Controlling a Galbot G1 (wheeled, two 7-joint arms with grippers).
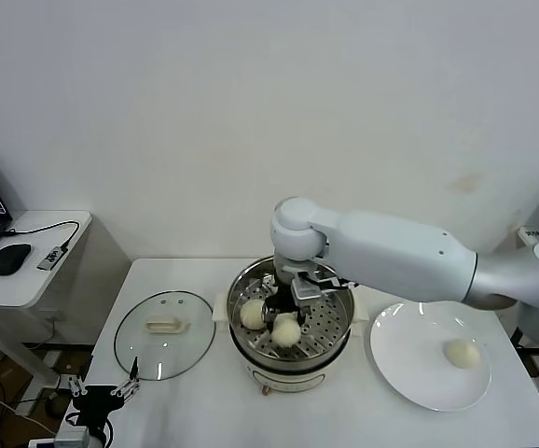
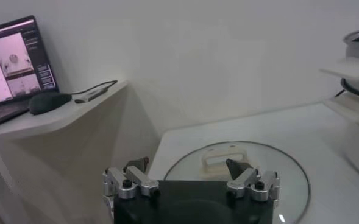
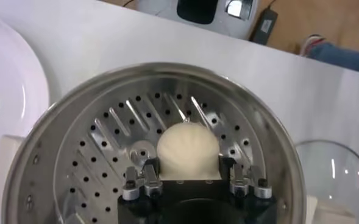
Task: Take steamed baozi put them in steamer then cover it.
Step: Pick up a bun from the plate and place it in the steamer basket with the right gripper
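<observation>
On the side shelf at far left sit a laptop [image 2: 11, 64] and a black mouse [image 1: 10, 259]. Low at the left edge of the white surface [image 1: 195, 411], the left tool [image 1: 102, 390] waits with its fingers spread wide and nothing between them, just beside the glass cover [image 1: 164, 334], which lies flat on the surface next to the steamer [image 1: 291, 329]. Inside the steamer, one baozi [image 1: 252, 314] already rests on the perforated tray. The right tool [image 3: 191, 181] reaches down into the pot, its fingers wide apart around a second baozi [image 3: 188, 150], which hangs close over the tray. Further right, the white plate [image 1: 409, 369] carries one more baozi [image 1: 462, 353]; no fourth bun shows in these views.

The risk now lies in the release. Soft dough may cling to a finger and lift or roll as the tool opens, bumping its neighbour. A careless withdrawal could also catch the steel rim and shift the pot.
</observation>
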